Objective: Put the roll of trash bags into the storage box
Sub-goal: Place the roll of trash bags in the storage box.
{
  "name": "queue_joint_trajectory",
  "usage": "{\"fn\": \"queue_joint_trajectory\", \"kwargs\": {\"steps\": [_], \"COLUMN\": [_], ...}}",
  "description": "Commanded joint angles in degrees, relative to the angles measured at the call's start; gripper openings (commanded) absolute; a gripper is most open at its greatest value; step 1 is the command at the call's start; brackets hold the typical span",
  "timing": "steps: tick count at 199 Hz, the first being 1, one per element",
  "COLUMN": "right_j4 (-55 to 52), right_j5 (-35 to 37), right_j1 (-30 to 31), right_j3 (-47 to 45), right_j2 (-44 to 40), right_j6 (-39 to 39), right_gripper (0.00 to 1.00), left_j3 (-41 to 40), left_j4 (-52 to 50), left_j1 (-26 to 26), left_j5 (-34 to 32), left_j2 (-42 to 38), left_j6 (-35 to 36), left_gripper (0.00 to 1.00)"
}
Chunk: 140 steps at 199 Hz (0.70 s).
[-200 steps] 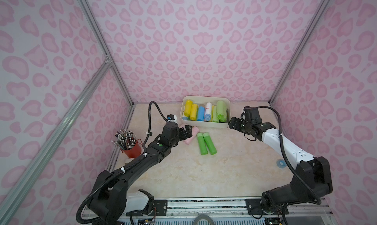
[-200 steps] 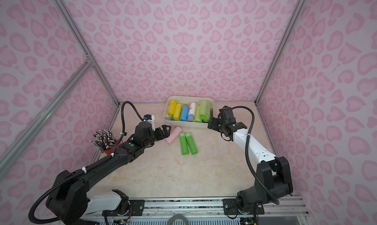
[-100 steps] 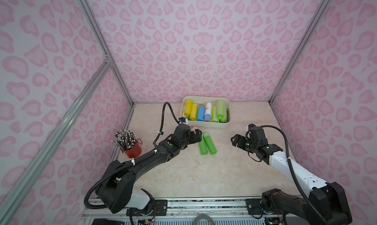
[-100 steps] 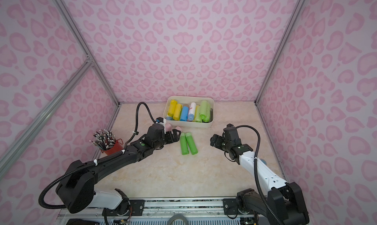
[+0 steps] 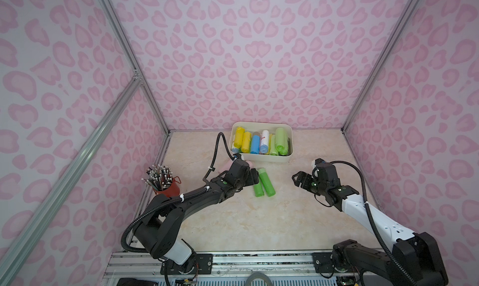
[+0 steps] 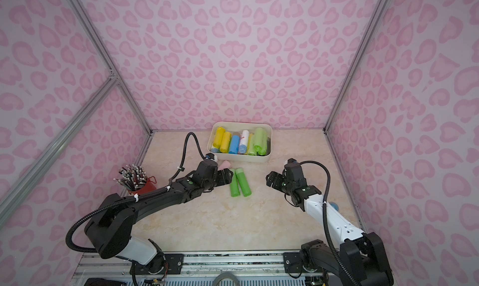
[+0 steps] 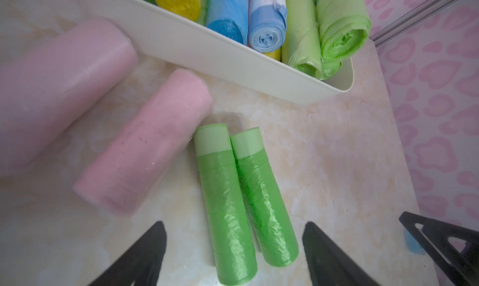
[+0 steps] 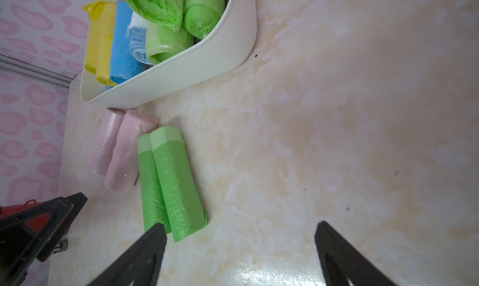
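Bright, even, soft light; faint shadows; mild glare on tabletop (image 8: 259, 273); wide-angle bowing at edges.

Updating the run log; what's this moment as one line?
left pincer: open, aimed at green rolls | right pincer: open, empty | pink rolls: on table | storage box: partly filled

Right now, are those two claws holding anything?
Left gripper: open, jaws either side of the two green trash-bag rolls, gripping nothing.
Right gripper: open, empty.
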Motion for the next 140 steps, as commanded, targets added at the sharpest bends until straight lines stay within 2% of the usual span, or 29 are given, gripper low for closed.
{"fn": "queue_joint_trajectory", "kwargs": {"steps": [1, 44, 77, 140], "right_j4": [1.0, 0.4, -0.6, -2.4], "right_j5": [-0.4, 0.0, 0.8, 1.7], "right_j1": [0.0, 0.0, 0.0, 0.0], "right_j3": [-0.4, -0.5, -1.0, -1.7], "right_j2": [-0.2, -1.2, -2.6, -4.5], "right_j6": [0.0, 0.2, 0.1, 0.2], "right_gripper": [0.91, 0.91, 0.91, 0.91], "left_j3": [1.1, 2.5, 6.2, 7.0], "left_j4": [-0.2, 0.2, -3.8, -2.8], "left_j1": [-0.1, -0.5, -1.6, -2.6], "left_j5": [0.0, 1.3, -1.9, -0.7], "left_j2": [1.6, 5.7, 10.2, 14.9], "left_j6": [0.7, 1.4, 4.1, 3.6], "left_gripper": [0.83, 0.77, 0.72, 0.65]}}
